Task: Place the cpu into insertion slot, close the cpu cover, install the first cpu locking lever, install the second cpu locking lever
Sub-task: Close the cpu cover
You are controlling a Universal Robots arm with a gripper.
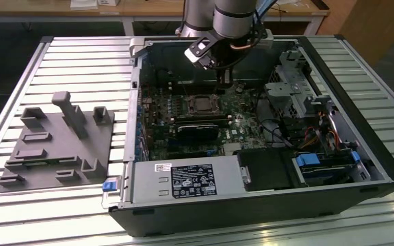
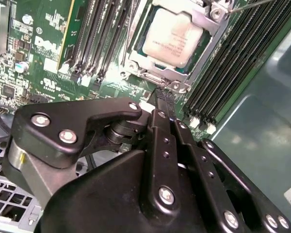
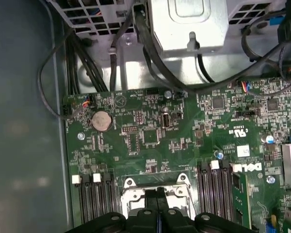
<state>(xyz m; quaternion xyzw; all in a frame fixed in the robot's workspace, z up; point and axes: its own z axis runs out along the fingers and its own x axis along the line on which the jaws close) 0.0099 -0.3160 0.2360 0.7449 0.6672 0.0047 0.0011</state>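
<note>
Fingers pressed together, nothing between them: the gripper [image 2: 164,97] tip hovers just beside the cpu cover [image 2: 207,23], which lies flat over the seated cpu [image 2: 172,36]. My worry is a sideways slip off that cover's edge, gouging the green board [image 2: 43,48].

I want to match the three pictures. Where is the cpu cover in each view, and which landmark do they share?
Exterior view: the cpu cover sits just below the gripper in the picture, slightly to the exterior view's left.
Second wrist view: the cpu cover lies over the cpu, between memory slots, just past the gripper.
First wrist view: the cpu cover is partly behind the gripper.
Shared landmark: the gripper's shut fingers.
</note>
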